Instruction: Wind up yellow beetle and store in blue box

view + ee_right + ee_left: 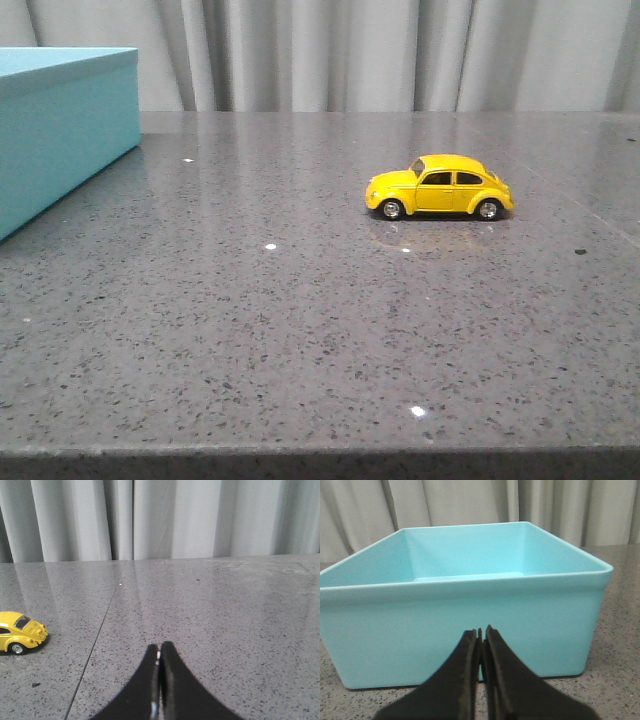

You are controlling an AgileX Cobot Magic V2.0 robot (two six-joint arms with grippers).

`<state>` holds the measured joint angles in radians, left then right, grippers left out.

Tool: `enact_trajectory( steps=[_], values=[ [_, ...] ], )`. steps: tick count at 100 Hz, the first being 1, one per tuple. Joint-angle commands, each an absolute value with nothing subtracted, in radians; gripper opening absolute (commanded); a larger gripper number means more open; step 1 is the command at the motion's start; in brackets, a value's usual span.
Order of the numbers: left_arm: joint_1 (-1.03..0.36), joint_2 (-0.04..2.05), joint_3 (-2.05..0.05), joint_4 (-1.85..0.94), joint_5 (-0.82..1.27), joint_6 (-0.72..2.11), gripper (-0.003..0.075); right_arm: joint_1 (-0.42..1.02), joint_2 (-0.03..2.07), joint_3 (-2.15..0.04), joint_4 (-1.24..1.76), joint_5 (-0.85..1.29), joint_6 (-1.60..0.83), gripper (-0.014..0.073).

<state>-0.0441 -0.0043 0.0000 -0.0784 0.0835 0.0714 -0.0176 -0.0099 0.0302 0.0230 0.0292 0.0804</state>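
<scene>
— How does the left gripper point(481, 632) stand?
— Fingers pressed together, holding nothing, low and level.
— The right gripper point(159, 649)?
— Same: fingertips closed against each other, empty, pointing forward.

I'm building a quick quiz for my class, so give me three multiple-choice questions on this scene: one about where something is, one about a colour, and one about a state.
1. Where does the small glossy yellow toy beetle car stand?
A. inside the box
B. on the speckled grey stone table, apart from the box
C. on the box rim

2. What colour is the large rectangular matte box?
A. light turquoise-blue
B. red
C. white

3. How is the left tool?
A. wide open
B. shut on the car
C. shut, holding nothing

Key: 1 B, the front view shows bare table between car and box. 2 A, its walls are turquoise in both views. 3 C, the dark fingers meet with nothing between them.
</scene>
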Motion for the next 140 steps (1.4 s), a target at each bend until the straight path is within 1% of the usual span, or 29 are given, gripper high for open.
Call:
enact_trajectory(
  steps=[1, 61, 109, 140],
  values=[
    [-0.043, -0.036, 0.022, -0.079, 0.007, 0.063, -0.0019, -0.020, -0.033, 0.013, 0.020, -0.053, 0.079, -0.0067],
    [-0.043, -0.036, 0.022, -0.081, 0.018, 0.063, -0.0018, -0.020, -0.033, 0.013, 0.020, -0.053, 0.079, -0.0067],
    [-0.043, -0.036, 0.019, -0.081, -0.045, 0.063, -0.0019, -0.020, -0.033, 0.012, 0.020, -0.074, 0.079, -0.0067],
    [-0.043, -0.034, -0.018, -0.081, -0.037, 0.063, -0.0019, -0.018, -0.032, -0.007, 0.020, -0.104, 0.079, -0.0067]
  ],
)
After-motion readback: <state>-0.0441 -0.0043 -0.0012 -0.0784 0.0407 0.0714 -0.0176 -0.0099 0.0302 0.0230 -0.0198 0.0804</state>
